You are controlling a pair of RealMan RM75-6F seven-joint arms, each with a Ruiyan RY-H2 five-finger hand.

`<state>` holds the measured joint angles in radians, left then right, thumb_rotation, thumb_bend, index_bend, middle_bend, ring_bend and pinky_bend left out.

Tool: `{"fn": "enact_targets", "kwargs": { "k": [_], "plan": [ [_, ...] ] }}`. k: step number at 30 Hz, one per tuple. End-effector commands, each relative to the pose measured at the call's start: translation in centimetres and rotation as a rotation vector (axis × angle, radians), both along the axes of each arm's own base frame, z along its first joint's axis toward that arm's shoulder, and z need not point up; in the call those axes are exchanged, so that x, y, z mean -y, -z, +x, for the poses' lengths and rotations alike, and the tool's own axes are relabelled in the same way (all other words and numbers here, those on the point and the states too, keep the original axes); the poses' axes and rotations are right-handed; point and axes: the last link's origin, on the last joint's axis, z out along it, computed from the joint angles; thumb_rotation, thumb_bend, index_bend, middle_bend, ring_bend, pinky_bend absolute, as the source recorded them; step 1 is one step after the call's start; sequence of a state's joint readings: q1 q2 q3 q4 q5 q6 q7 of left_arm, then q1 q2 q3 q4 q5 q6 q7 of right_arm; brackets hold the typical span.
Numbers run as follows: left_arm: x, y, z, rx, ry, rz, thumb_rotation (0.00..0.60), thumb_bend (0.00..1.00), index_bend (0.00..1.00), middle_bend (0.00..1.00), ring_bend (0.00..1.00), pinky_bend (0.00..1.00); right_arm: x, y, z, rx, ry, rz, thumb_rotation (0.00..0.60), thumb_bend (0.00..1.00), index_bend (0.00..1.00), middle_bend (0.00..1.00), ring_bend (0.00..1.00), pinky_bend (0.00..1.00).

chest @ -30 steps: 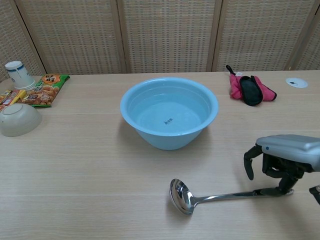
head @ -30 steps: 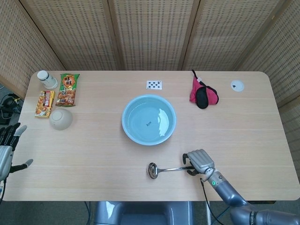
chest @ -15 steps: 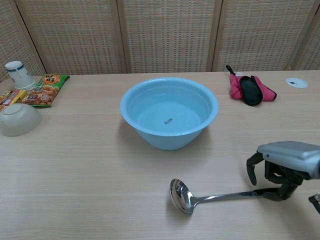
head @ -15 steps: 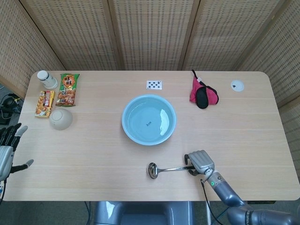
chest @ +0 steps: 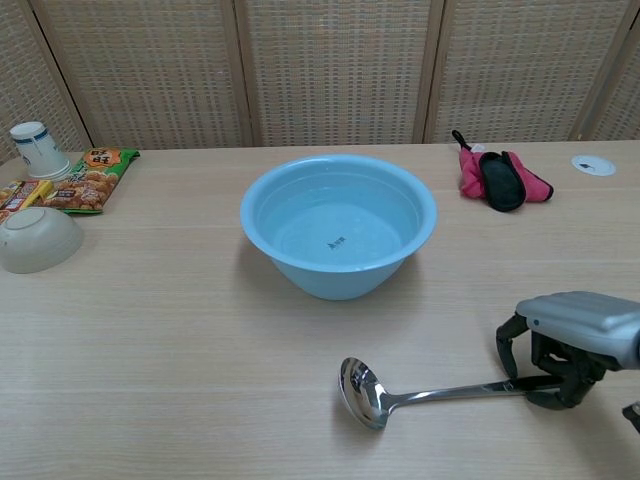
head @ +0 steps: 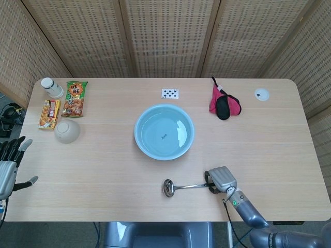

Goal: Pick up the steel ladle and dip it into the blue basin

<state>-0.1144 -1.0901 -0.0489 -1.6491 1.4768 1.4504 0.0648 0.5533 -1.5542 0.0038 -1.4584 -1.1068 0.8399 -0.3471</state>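
- The steel ladle [chest: 420,393] lies flat on the table [chest: 180,340], low in the frame.
- The right hand [chest: 560,345] curls around its handle end, but whether it grips it I cannot tell.
- Lifting and dipping into the blue basin [chest: 338,225], mid-frame, are left.
- The left hand [head: 9,165], far left, is spread and holds nothing.

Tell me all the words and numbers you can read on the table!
Green snack bag: big printed characters, too blurred to read.
Yellow snack packet: print too small to read.
Playing card: dark pips show, but no number is readable.
Blue basin: a small dark mark on the bottom, unreadable.
Paper cup: blue print, too blurred.
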Motion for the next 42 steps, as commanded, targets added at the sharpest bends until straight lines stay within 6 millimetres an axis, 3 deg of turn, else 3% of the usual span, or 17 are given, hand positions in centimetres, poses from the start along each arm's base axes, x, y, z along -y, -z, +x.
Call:
{"fn": "enact_targets", "kwargs": {
  "k": [1,4,11,14,34,42],
  "plan": [
    [0.0,0.0,0.0,0.001,0.0,0.0,0.6,0.0,0.0,0.0,0.0,0.0,0.0,0.1,-0.1,-0.003,0.0,0.0,0.6,0.51,0.51,1.0,1.0,1.0],
    [0.0,-0.1,0.0,0.002,0.001,0.001,0.6,0.0,0.0,0.0,0.0,0.0,0.0,0.2,-0.3,-0.014,0.0,0.005,0.6,0.52,0.52,1.0,1.0,1.0],
    [0.1,-0.1,0.0,0.005,0.003,0.001,0.6,0.0,0.0,0.0,0.0,0.0,0.0,-0.2,-0.4,-0.016,0.012,0.002,0.6,0.74,0.65,1.0,1.0,1.0],
    [0.1,0.0,0.0,0.005,0.004,-0.001,0.6,0.0,0.0,0.0,0.0,0.0,0.0,-0.5,-0.2,0.0,0.027,0.0,0.6,0.79,0.67,1.0,1.0,1.0],
    [0.3,-0.1,0.2,0.014,0.01,-0.008,0.6,0.0,0.0,0.0,0.0,0.0,0.3,-6.2,2.3,0.148,0.137,-0.011,0.6,0.86,0.76,1.0,1.0,1.0],
    [0.2,-0.1,0.2,0.017,0.004,-0.007,0.6,0.0,0.0,0.0,0.0,0.0,1.2,-9.9,5.5,0.2,0.091,-0.047,0.6,0.87,0.77,1.0,1.0,1.0]
  ]
}}
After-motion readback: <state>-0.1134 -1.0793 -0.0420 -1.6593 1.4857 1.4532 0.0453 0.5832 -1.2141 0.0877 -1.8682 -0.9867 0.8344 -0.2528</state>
